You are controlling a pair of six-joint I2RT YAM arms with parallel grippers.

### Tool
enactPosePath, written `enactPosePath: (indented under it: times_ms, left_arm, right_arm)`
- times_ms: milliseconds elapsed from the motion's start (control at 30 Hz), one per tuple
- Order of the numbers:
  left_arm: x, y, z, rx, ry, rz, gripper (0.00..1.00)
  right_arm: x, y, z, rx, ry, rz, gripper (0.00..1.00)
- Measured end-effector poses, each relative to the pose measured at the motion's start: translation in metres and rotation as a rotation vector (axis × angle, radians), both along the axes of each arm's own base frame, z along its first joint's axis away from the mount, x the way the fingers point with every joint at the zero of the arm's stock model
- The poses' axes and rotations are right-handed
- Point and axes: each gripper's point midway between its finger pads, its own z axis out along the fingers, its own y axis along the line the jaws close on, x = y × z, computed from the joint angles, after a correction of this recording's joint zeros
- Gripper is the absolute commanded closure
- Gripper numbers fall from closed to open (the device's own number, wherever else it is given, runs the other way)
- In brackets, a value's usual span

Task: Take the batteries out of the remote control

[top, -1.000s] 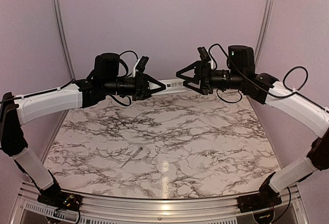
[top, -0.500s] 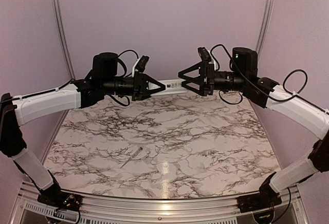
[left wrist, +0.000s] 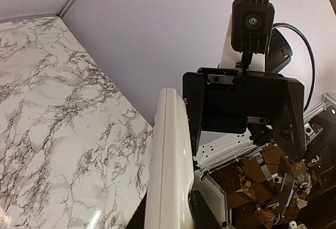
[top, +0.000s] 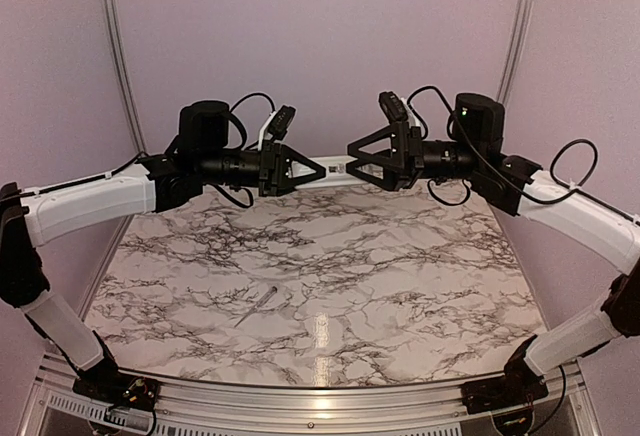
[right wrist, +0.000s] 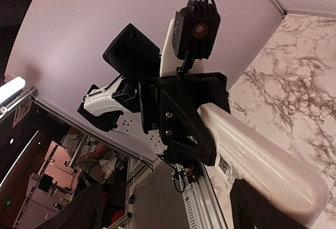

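Above the bench's (top: pixel 420 256) far edge, the remote control (top: pixel 337 167) is held in mid-air. The left end effector (top: pixel 318 169) is clamped on one end. The right end effector (top: pixel 352 160) straddles the other end, fingers apart. I judge it light, stiff and slick, so I'd pinch its narrow edges. No batteries are in sight.

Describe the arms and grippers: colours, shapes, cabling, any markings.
Both alike. The left arm and right arm have white shell links with black joint housings and bases. The left gripper and right gripper are black, with triangular open-frame fingers and visible screws. Black cables loop at the wrists. Each wrist carries a black finned wrist camera on a white bracket. There is a green LED on the right wrist motor. No readable lettering.
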Motion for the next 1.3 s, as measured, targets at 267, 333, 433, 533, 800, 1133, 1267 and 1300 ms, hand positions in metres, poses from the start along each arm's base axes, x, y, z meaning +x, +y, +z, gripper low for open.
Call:
enactPosePath:
  times_ms: [267, 333, 433, 533, 800, 1133, 1267, 1300]
  left_arm:
    - [0.007, 0.002, 0.004, 0.012, -0.039, 0.072, 1.00]
    - [0.009, 0.003, 0.003, 0.016, -0.039, 0.089, 1.00]
    - [0.011, 0.003, 0.004, 0.018, -0.035, 0.109, 1.00]
    - [0.013, 0.004, 0.004, 0.022, -0.032, 0.127, 1.00]
    - [0.016, 0.006, 0.002, 0.030, -0.019, 0.154, 1.00]
    - [0.015, 0.005, 0.001, 0.037, -0.010, 0.159, 1.00]
    - [0.016, 0.004, -0.001, 0.042, -0.009, 0.172, 1.00]
    - [0.016, 0.003, -0.001, 0.043, -0.008, 0.173, 1.00]
  right_arm:
    - [0.004, -0.004, 0.000, -0.042, -0.006, -0.042, 0.18]
    - [0.007, -0.007, -0.001, -0.059, -0.012, -0.074, 0.18]
    - [0.013, -0.011, 0.000, -0.080, -0.027, -0.124, 0.18]
    - [0.018, -0.014, 0.000, -0.093, -0.042, -0.164, 0.18]
    - [0.032, -0.020, -0.001, -0.129, -0.065, -0.252, 0.18]
    - [0.037, -0.021, -0.003, -0.141, -0.077, -0.277, 0.18]
    - [0.036, -0.020, -0.001, -0.134, -0.082, -0.269, 0.18]
    - [0.036, -0.020, 0.000, -0.132, -0.083, -0.268, 0.18]
